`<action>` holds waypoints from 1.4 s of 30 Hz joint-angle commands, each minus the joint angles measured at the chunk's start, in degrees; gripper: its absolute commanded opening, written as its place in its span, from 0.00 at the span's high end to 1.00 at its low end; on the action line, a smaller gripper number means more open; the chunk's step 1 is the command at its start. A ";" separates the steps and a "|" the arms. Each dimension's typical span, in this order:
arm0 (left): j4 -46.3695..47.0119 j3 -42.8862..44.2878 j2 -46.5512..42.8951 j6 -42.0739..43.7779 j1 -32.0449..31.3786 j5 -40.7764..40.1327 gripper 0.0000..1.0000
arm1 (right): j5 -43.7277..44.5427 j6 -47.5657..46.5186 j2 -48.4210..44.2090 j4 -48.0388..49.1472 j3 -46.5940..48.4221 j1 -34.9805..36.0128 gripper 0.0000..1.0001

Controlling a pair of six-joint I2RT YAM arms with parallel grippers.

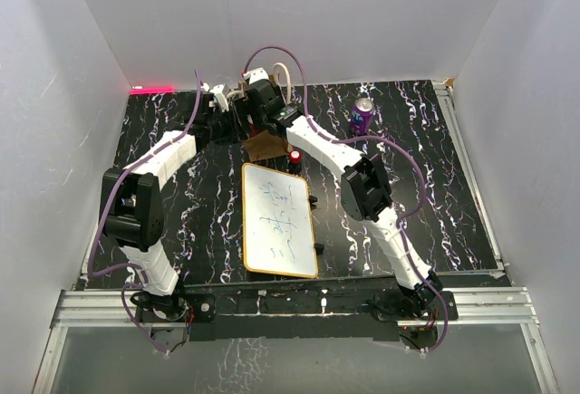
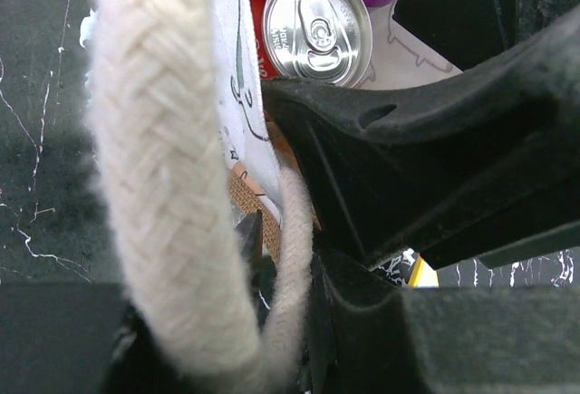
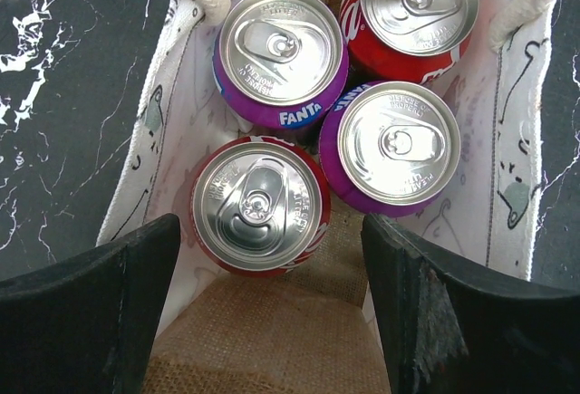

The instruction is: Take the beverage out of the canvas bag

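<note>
- Top view: the small tan-brown canvas bag (image 1: 263,147) stands at the far middle of the black, white-veined marble table (image 1: 435,186). It is largely hidden under the two wrists. The left arm (image 1: 172,157) and right arm (image 1: 362,186) both reach to it.
- A lone purple drink can (image 1: 363,115) stands upright on the table to the right of the bag, apart from it.
- A yellow-framed whiteboard (image 1: 279,220) lies flat just on the near side of the bag, its long axis running near to far.
- Left wrist view: the thick cream braided handle (image 2: 172,213) loops across the foreground. The left gripper (image 2: 276,231) has the bag's white printed edge and a thinner run of the cord between its fingers. I cannot tell whether the jaws actually pinch them.
- Right wrist view: the bag's mouth faces straight up. Inside, four cans stand upright in a two-by-two block, long axes vertical and silver tops upward. They are the purple Fanta can (image 3: 281,54), the far red can (image 3: 412,14), the plain purple can (image 3: 399,145) and the near red can (image 3: 258,208).
- The right gripper (image 3: 272,317) hangs over the bag with its jaws wide apart, holding nothing. The near red can sits just beyond the gap.
</note>
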 commanded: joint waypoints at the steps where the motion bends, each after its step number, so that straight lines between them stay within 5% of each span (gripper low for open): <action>1: -5.32 -1.70 -1.64 2.19 0.13 -1.95 0.78 | 0.36 2.24 3.35 0.03 2.89 0.40 0.16; 6: -4.92 -1.97 -2.00 2.13 0.17 -1.95 0.78 | -0.76 3.19 5.30 0.11 3.16 0.44 0.23; 19: -4.60 -1.79 -1.69 1.84 0.15 -1.19 0.78 | -0.22 0.80 9.11 4.74 5.36 0.49 0.21; 35: -3.90 -1.96 -1.30 1.30 0.14 0.30 0.77 | 2.38 -4.07 -2.78 15.78 5.82 0.89 0.89; 42: -3.35 -2.39 -1.85 1.40 0.12 0.25 0.76 | 4.67 -4.28 -6.49 19.32 5.75 0.82 0.92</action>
